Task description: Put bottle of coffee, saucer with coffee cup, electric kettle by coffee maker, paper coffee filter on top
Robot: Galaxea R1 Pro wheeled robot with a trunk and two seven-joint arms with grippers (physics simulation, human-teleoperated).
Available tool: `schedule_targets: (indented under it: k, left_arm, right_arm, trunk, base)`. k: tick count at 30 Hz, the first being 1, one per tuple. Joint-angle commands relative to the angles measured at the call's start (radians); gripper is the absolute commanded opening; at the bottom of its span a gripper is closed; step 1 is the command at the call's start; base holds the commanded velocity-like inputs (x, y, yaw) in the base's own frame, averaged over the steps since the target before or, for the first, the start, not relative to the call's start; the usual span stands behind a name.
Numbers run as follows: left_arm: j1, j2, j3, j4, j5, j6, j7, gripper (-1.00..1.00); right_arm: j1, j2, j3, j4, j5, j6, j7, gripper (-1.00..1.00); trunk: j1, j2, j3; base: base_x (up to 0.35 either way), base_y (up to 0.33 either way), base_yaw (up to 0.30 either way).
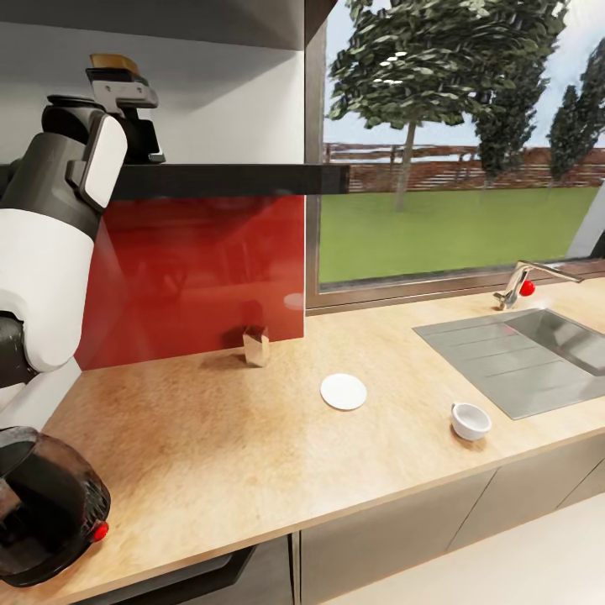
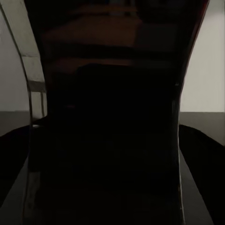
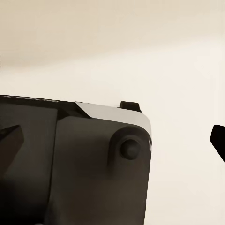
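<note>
The electric kettle (image 1: pixel 46 504) sits nearest, at the kitchen countertop's (image 1: pixel 210 454) front edge. Well beyond it toward the sink (image 1: pixel 521 353), the saucer (image 1: pixel 344 391) lies bare; the coffee cup (image 1: pixel 470 420), apparently empty, stands beside the basin. Up at the shelf (image 1: pixel 227 179), the left gripper (image 1: pixel 126 101) reaches the bottle of coffee (image 1: pixel 114 62); its grip cannot be judged.

a steel sink (image 1: pixel 538 353) with a red-knobbed tap (image 1: pixel 519 288), a red backsplash (image 1: pixel 202 273), and a window (image 1: pixel 458 143).
</note>
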Motion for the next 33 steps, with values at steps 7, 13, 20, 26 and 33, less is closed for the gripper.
schedule_targets:
  k: [7, 13, 20, 26, 33]
  left_arm:
    - [0.000, 0.000, -0.005, -0.002, 0.012, 0.005, 0.009, -1.00]
    - [0.000, -0.002, -0.003, -0.011, 0.012, 0.005, 0.011, -1.00]
    - [0.000, -0.004, -0.009, -0.044, 0.011, 0.008, 0.011, -1.00]
    - [0.000, -0.008, -0.010, -0.046, 0.010, 0.008, 0.012, -1.00]
    - [0.000, -0.009, -0.010, -0.045, 0.013, 0.008, 0.011, -1.00]
  right_arm:
    - [-0.001, 0.002, -0.008, 0.001, 0.009, -0.003, -0.003, 1.00]
    - [-0.001, 0.002, -0.009, -0.003, 0.009, -0.003, -0.004, 1.00]
    - [-0.001, 0.002, -0.011, -0.005, 0.009, -0.003, -0.004, 1.00]
    - [-0.001, 0.002, -0.010, -0.004, 0.009, -0.003, -0.004, 1.00]
    - [-0.001, 0.002, -0.010, -0.003, 0.009, -0.003, -0.004, 1.00]
  trunk:
    - [0.000, -0.001, -0.002]
    - [0.000, -0.001, -0.002]
    - [0.000, -0.001, -0.001]
    - [0.000, -0.001, 0.001]
    - [0.000, -0.001, 0.004]
  base:
    - [0.000, 0.000, 0.000]
    - [0.000, -0.057, 0.000]
    - [-0.002, -0.249, -0.119]
    - [-0.074, -0.272, -0.280]
    - [-0.068, -0.273, -0.291]
